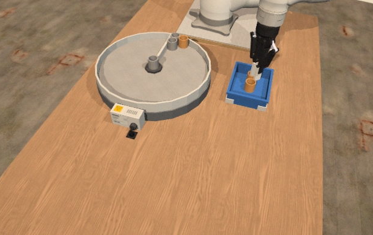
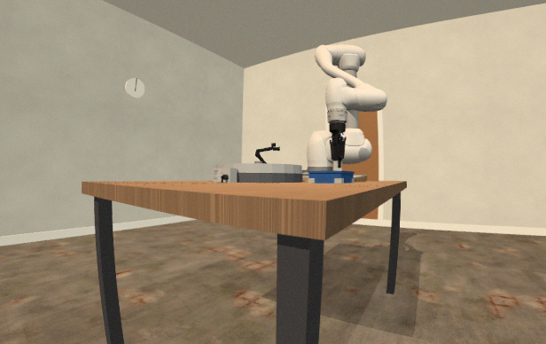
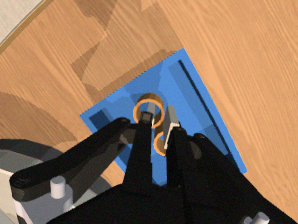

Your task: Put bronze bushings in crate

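The blue crate (image 1: pixel 255 87) stands on the table to the right of the turning table (image 1: pixel 153 72). My gripper (image 1: pixel 256 73) reaches down into the crate, with its fingers only a little apart. One bronze bushing (image 1: pixel 250 85) stands upright on the crate floor; in the wrist view (image 3: pixel 161 143) its rim lies between my fingertips. A second bronze bushing stands just beyond the fingertips, half hidden behind a finger in the top view (image 1: pixel 249 73). A third bronze bushing (image 1: pixel 183 42) stands at the turning table's far rim beside two grey bushings (image 1: pixel 172 43).
A grey hub (image 1: pixel 153 63) sits at the turning table's centre, with a guide bar running to the far rim. A white control box (image 1: pixel 127 115) is at the turning table's front edge. The robot base plate (image 1: pixel 217 21) lies behind the crate.
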Controlling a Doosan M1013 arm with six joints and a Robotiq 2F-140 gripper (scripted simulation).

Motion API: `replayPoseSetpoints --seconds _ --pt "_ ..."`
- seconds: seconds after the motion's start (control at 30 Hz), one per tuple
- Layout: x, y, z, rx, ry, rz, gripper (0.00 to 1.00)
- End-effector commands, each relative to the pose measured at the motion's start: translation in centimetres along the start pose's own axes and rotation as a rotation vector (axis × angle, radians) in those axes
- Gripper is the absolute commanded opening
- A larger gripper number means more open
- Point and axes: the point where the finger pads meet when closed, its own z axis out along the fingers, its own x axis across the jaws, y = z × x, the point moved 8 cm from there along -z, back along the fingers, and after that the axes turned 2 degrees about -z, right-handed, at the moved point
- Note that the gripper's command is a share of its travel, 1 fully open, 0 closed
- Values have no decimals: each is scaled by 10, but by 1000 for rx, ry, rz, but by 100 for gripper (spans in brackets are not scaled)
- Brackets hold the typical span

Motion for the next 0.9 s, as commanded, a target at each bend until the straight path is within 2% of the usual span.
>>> replayPoseSetpoints --seconds 0.0,0.33,0.87 --pt "0 0 0 0 0 0 10" --pt "0 0 -11 0 0 0 10" --pt "0 1 -75 0 0 0 10"
